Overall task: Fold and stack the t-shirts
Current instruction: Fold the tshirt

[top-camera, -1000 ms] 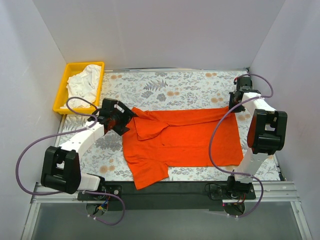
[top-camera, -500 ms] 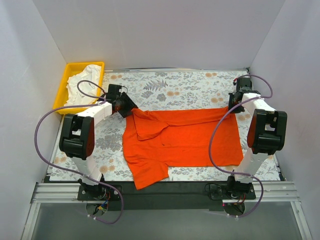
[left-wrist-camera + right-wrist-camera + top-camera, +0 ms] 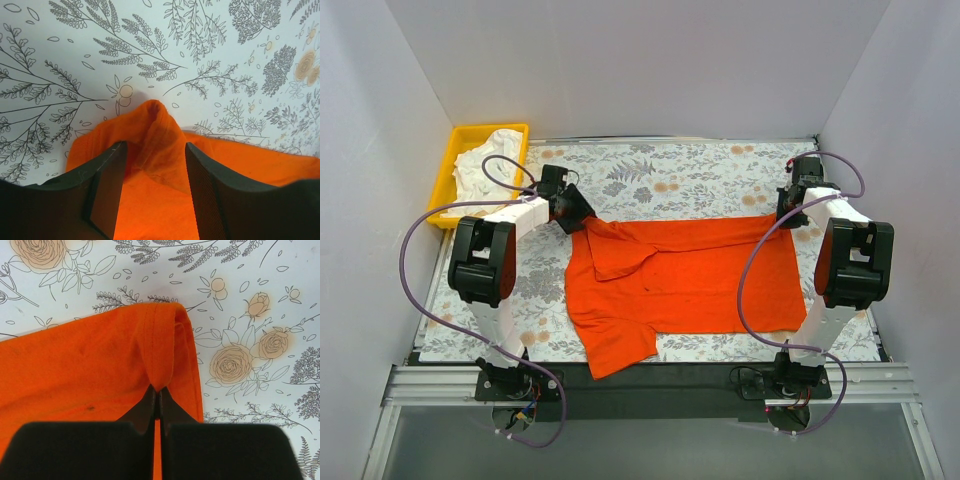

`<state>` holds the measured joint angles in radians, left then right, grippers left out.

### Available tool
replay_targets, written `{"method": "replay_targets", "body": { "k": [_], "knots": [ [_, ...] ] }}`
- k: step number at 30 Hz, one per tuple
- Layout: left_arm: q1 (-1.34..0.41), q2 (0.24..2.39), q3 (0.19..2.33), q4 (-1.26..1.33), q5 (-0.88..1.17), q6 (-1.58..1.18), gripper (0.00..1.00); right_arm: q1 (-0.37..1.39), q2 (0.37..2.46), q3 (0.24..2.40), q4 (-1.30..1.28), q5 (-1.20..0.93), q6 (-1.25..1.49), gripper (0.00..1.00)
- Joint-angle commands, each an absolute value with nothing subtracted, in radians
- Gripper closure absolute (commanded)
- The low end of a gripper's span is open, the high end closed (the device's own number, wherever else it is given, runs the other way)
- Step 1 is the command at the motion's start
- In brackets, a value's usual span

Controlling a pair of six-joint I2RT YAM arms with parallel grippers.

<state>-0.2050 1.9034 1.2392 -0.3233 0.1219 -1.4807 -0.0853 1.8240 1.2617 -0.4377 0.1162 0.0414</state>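
Between the left fingers (image 3: 200, 200), a bunched orange-red t-shirt (image 3: 160, 145) corner.

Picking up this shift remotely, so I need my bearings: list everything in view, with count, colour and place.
orange-red t-shirt: one, orange-red, spread across the middle of the table, partly folded.
white t-shirt: one, white, crumpled in the tray.
tray: one, yellow, far left corner.
table: one, white floral cover, under everything.
left gripper: one, black, jaws straddling a raised fold at the orange-red shirt's far left corner.
right gripper: one, black, shut on the shirt's far right corner.
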Motion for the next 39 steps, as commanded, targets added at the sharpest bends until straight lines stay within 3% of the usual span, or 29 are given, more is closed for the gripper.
{"method": "replay_targets", "body": {
  "k": [1, 11, 17, 24, 39],
  "knots": [
    [-0.204, 1.899, 1.272, -0.342, 0.106, -1.456, 0.53, -0.092, 1.818, 1.264, -0.41, 0.107, 0.04, 0.99],
    [-0.204, 1.865, 1.246, -0.342, 0.092, -1.454, 1.0, -0.092, 1.821, 1.269, -0.403, 0.115, 0.04, 0.99],
    [-0.203, 1.737, 1.23, -0.397, -0.027, -1.511, 1.0, -0.094, 1.813, 1.282, -0.405, 0.149, 0.035, 0.99],
    [-0.202, 1.62, 1.115, -0.417, -0.032, -1.618, 1.0, -0.106, 1.813, 1.296, -0.416, 0.163, 0.055, 0.99],
    [-0.169, 1.755, 1.081, -0.322, -0.011, -1.603, 1.0, -0.127, 1.828, 1.233, -0.476, 0.088, 0.152, 0.99]
  ]
}}
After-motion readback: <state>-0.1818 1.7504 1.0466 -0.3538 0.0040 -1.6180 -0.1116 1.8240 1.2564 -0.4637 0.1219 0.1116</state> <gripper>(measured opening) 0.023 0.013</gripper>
